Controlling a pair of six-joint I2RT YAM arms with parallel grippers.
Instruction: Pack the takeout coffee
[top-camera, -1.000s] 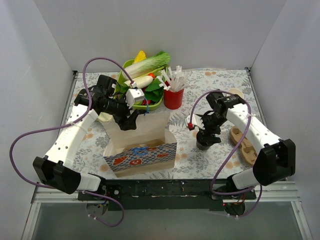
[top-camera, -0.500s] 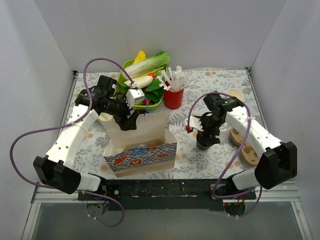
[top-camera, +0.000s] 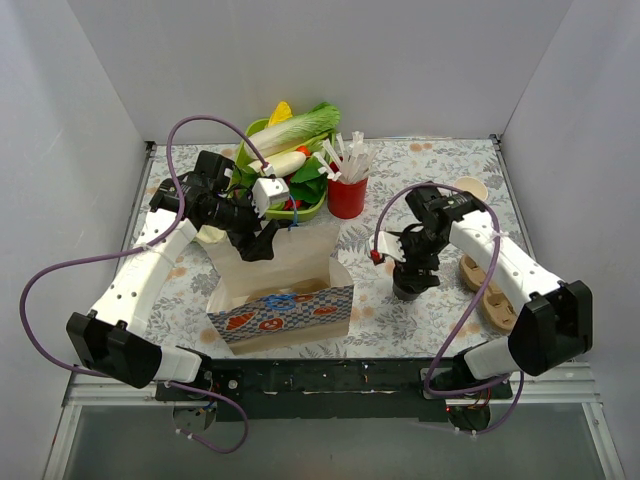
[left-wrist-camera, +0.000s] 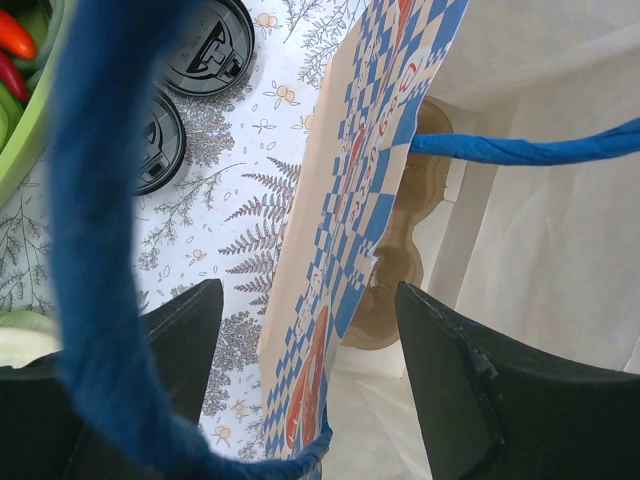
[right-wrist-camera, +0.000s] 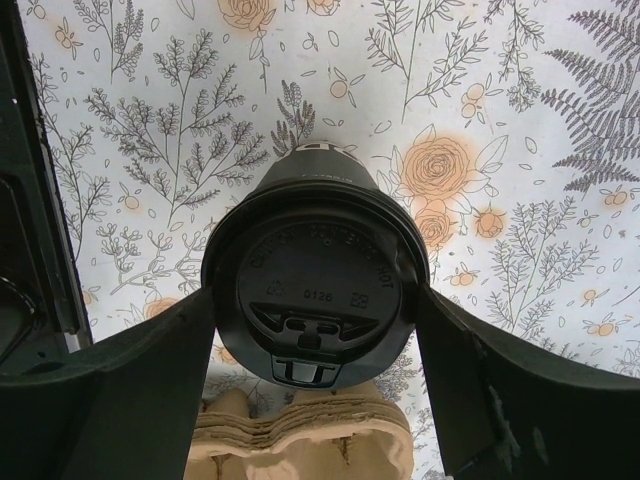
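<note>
The takeout coffee, a dark paper cup with a round black lid, stands on the floral table cloth right of the bag. My right gripper is down over it, and its two fingers touch the lid's rim, one on each side. From above, the right gripper covers most of the cup. My left gripper is open at the paper bag's rim, one finger inside and one outside. The bag's blue handle loops over the outer finger. A brown pulp carrier lies inside the bag.
A stack of pulp cup carriers lies just right of the cup, and its edge shows below the lid. A red straw holder and a green tray of vegetables stand behind the bag. Two loose black lids lie behind the bag. A white cup stands far right.
The right arm has stayed over the cup, its fingers narrowing onto the lid. The left arm and the bag have not moved.
</note>
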